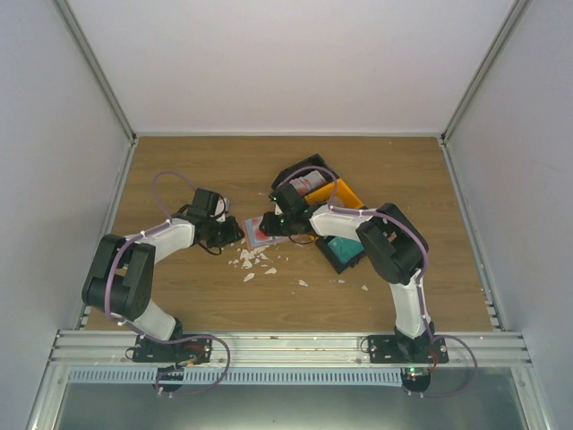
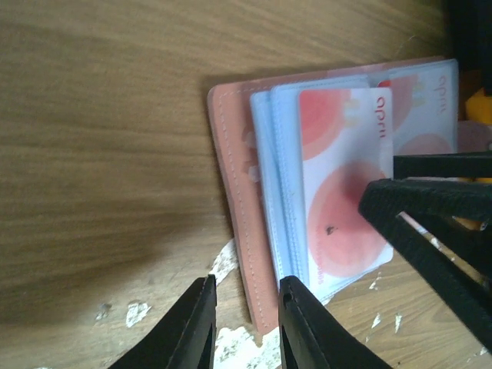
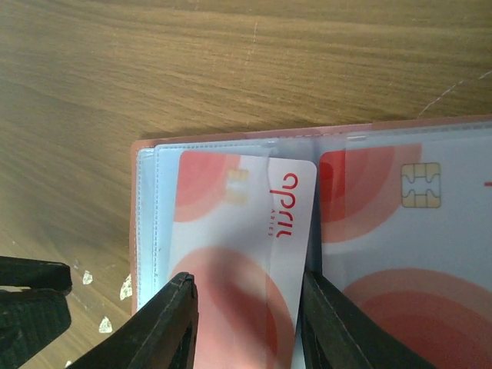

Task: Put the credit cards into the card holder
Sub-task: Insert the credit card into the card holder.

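Right hand (image 3: 247, 280) stands with jaws apart astride the red-and-white card (image 3: 231, 223), which lies flat on the left page of the open card holder (image 2: 231, 169) on the table (image 3: 154, 61), a stance that leaves it free to settle into the blue sleeve. Left hand (image 2: 247, 283) shows a narrow gap at the holder's near corner, moving near it but not holding it. Card's long axis runs parallel to the fold, chip end pointing away from the right hand.
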